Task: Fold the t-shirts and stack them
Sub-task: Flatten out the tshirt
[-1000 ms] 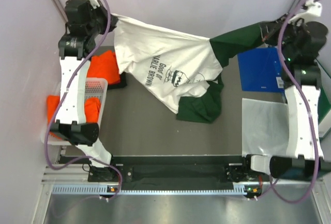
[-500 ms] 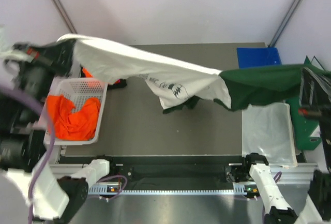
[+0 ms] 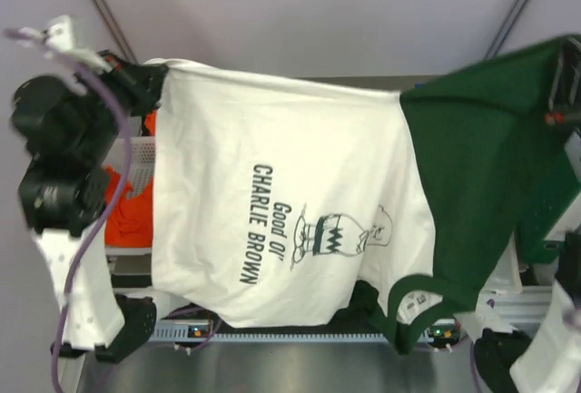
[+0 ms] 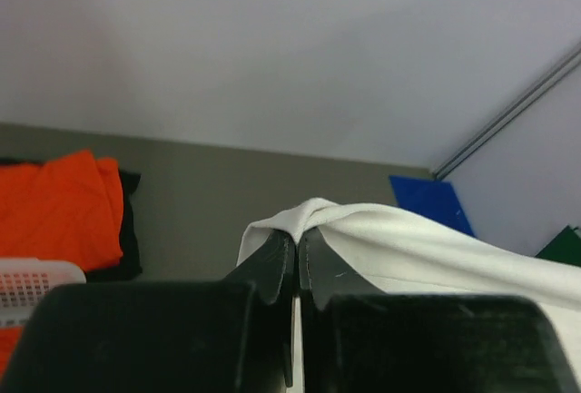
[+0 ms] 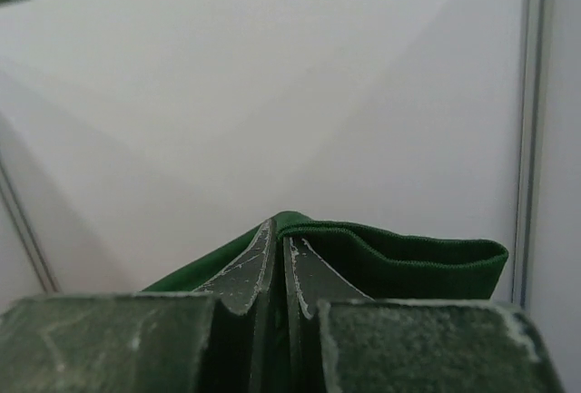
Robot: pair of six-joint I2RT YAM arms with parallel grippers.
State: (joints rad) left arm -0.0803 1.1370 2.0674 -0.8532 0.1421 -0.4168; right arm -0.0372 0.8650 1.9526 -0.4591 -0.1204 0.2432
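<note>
The Charlie Brown t-shirt [image 3: 290,193] hangs high in the air, stretched wide between both grippers, white front with black print facing the camera, dark green sleeve [image 3: 481,166] on the right. My left gripper [image 3: 150,80] is shut on its white hem corner [image 4: 313,216]. My right gripper [image 3: 556,84] is shut on the green sleeve edge [image 5: 399,252]. An orange t-shirt [image 4: 54,216] lies folded at the table's far left. Another orange t-shirt [image 3: 127,216] lies in the basket, mostly hidden.
The white mesh basket [image 3: 136,148] stands at the left, partly behind the shirt and arm. A blue folder [image 4: 431,202] lies at the back right. The hanging shirt hides most of the grey table [image 4: 200,202] in the top view.
Both arms have risen toward the camera and spread the shirt out flat; it has lifted off the table and now hangs full width, print visible.
</note>
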